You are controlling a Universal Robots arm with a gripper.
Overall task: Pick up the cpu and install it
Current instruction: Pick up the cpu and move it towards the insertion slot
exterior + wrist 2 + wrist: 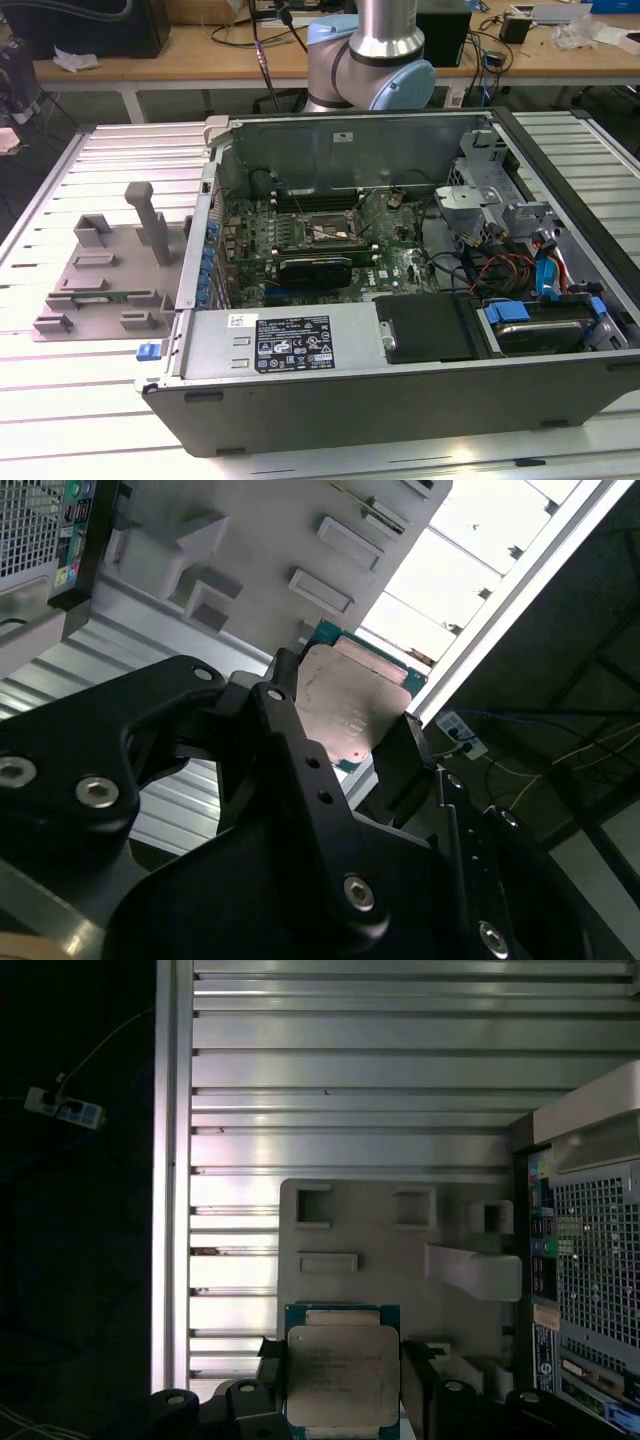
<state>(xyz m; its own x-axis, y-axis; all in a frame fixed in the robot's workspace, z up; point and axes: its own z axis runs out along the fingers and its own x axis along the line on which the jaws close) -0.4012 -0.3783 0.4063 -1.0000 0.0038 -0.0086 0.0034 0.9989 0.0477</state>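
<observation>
Gripper [342, 1380]: closed on the cpu [342, 1372], one black finger pressed to each of two opposite sides, as both wrist views show.
Cpu: silvery lid towards the cameras with a green rim around it. It hangs over the grey fixture tray [380, 1230] near one of the tray's edges and looks clear of it.
Tray: lies on the slatted metal table [350, 1060], between the table's edge and the wall of the computer case [400, 380].
Socket [325, 232]: mid-motherboard inside the case, just beside the long black card [315, 268].
Step in hand: carrying the chip, by my reading. It is done well with the chip kept level, a light squeeze on the rim only, and the underside touching nothing.
Edges: the table's edge drops to dark floor close by the tray. The tray's upright posts and the case wall stand near.
Open room: bare slats lie beyond the tray. Inside the case, cables [490, 270] crowd the side at the exterior view's right, while the way down onto the socket looks free.
</observation>
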